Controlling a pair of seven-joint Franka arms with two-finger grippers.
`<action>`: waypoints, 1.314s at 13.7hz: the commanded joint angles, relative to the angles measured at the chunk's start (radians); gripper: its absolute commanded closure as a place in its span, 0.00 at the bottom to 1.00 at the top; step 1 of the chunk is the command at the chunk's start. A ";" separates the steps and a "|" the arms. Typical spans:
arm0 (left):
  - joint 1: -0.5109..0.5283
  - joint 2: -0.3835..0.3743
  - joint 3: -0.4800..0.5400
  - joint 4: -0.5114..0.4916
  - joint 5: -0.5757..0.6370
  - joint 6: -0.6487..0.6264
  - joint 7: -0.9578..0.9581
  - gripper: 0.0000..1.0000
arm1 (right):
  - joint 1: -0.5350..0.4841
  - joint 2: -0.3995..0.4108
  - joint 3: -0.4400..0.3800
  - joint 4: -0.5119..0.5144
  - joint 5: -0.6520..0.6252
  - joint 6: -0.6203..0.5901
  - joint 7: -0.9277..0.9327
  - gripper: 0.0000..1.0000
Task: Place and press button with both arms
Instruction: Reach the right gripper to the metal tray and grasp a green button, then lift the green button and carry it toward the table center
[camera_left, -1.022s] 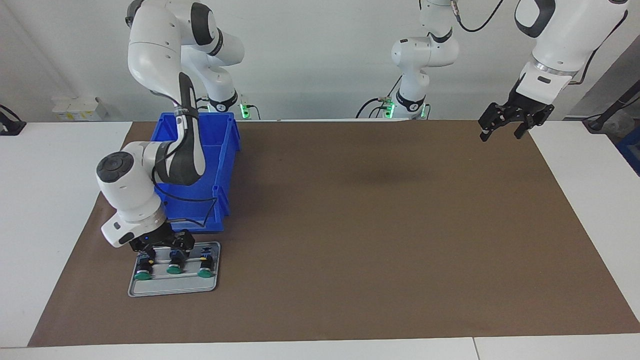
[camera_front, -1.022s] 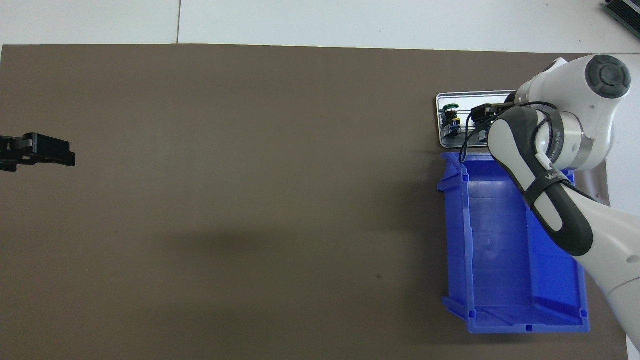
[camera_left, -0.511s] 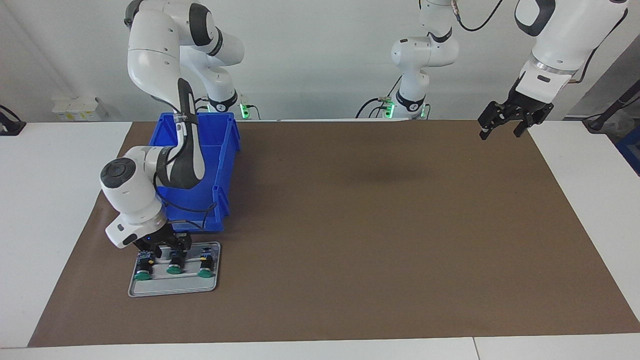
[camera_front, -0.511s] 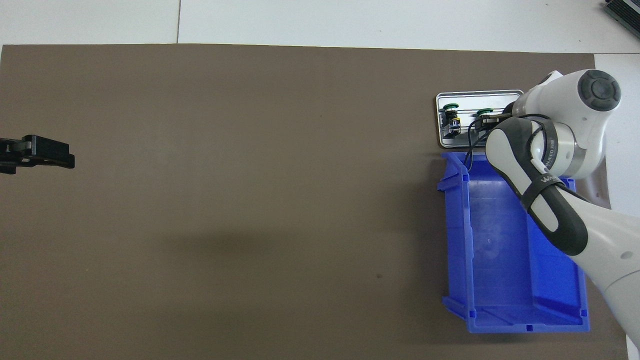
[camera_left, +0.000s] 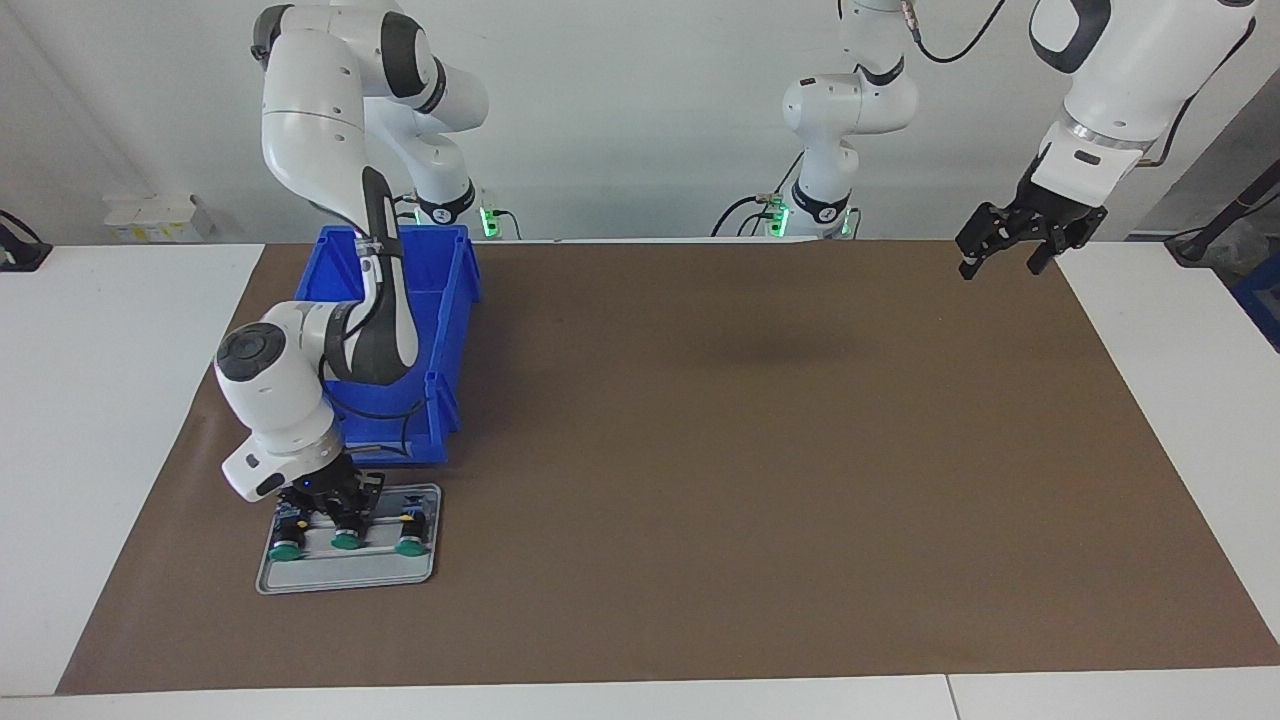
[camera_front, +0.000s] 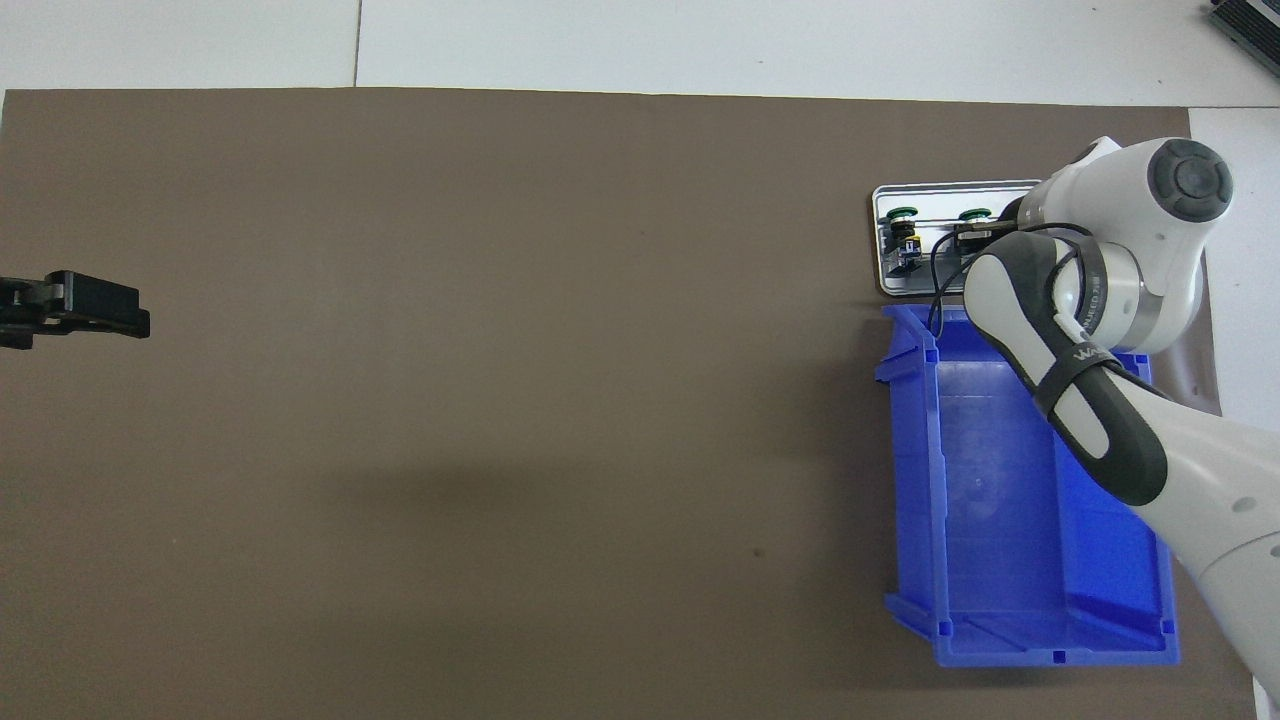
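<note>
Facing view: the right arm (camera_left: 330, 150) rises from its base, folds over the blue bin (camera_left: 400, 340) and bends steeply down, its wrist pointing at the metal tray (camera_left: 345, 572) that lies on the brown mat (camera_left: 750, 450), just beside the bin and farther from the robots. The right gripper (camera_left: 335, 508) is down in the tray, clenched around the middle button (camera_left: 347, 535) of three green-capped buttons lined up there, with one button (camera_left: 286, 545) toward the table's edge and the other button (camera_left: 407, 540) toward the table's middle. The left arm (camera_left: 1120, 70) waits, raised at its own end of the table, forearm angled downward. The left gripper (camera_left: 1010, 255) hangs over the mat's corner with its fingers spread and nothing between them.

Overhead view: the right arm (camera_front: 1120, 400) crosses above the bin (camera_front: 1000, 600) on a diagonal, and its round white joint covers part of the tray (camera_front: 950, 188). Two green caps show in the tray, one of them at the gripper's tip; the right gripper itself is mostly hidden under the wrist. The left gripper (camera_front: 80, 305) hangs at the mat's (camera_front: 450, 350) edge, pointing down and well apart from the tray.
</note>
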 joint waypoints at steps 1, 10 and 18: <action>0.005 -0.028 0.000 -0.026 0.002 -0.005 -0.005 0.01 | -0.009 -0.011 0.010 0.161 0.018 -0.166 0.159 1.00; 0.005 -0.028 0.000 -0.026 0.002 -0.005 -0.005 0.01 | 0.121 -0.109 0.017 0.318 0.019 -0.427 1.167 1.00; 0.005 -0.028 0.000 -0.026 0.002 -0.006 -0.005 0.01 | 0.480 -0.074 0.016 0.318 -0.070 -0.452 1.966 1.00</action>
